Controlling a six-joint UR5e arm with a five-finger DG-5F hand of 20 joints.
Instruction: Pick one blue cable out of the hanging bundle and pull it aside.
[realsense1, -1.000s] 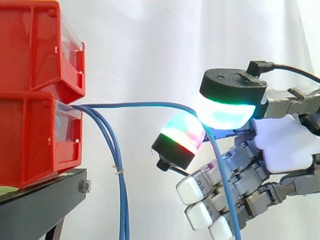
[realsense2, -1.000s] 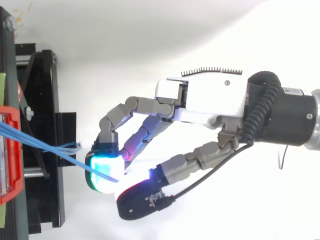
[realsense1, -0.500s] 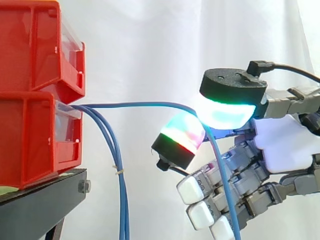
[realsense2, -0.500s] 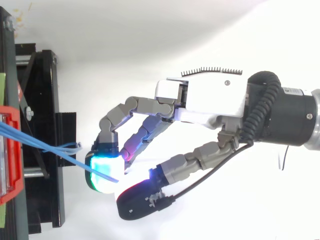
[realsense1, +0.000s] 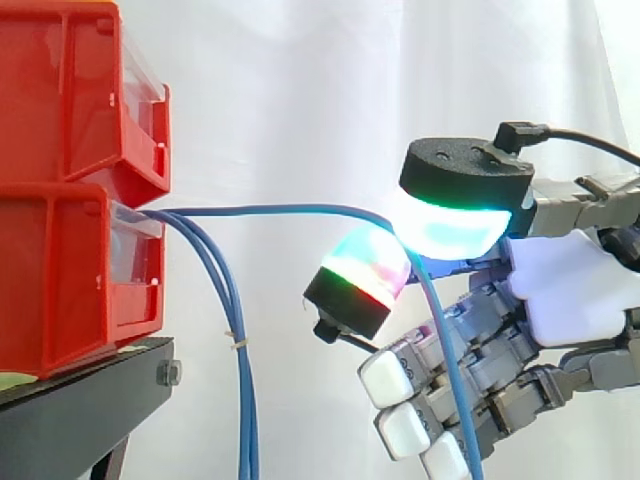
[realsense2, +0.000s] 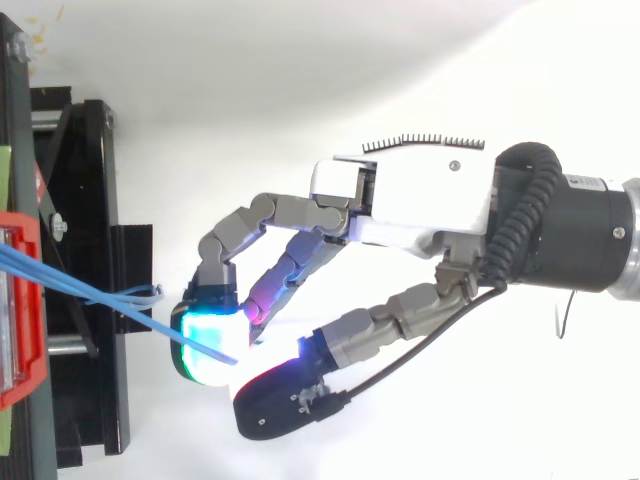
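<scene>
Right, your hand (realsense1: 570, 290) comes in from the right edge of the side view, level with the lower of the two red bins (realsense1: 60, 280). Fingers are closed on one blue cable (realsense1: 290, 209). It's pinched between two glowing pads, the upper one cyan-green (realsense1: 450, 225), the lower one green and red (realsense1: 365, 262). The other fingers are curled underneath, their white tips (realsense1: 385, 380) facing the bins.

The cable leaves the front edge of the lower bin and runs nearly level out to the pinch, well clear of the bin. It then drops down in front of the curled fingers; you can't tell if it touches them.

The rest of the bundle (realsense1: 240, 380) hangs from that same front edge, just beside the corner of the black stand (realsense1: 80, 410) and well apart from the hand.

From above you see the same cable (realsense2: 120, 310) slanting from the bin at the left edge, across the stand, to the cyan pad (realsense2: 205, 345). White curtain (realsense1: 300, 100) behind.
</scene>
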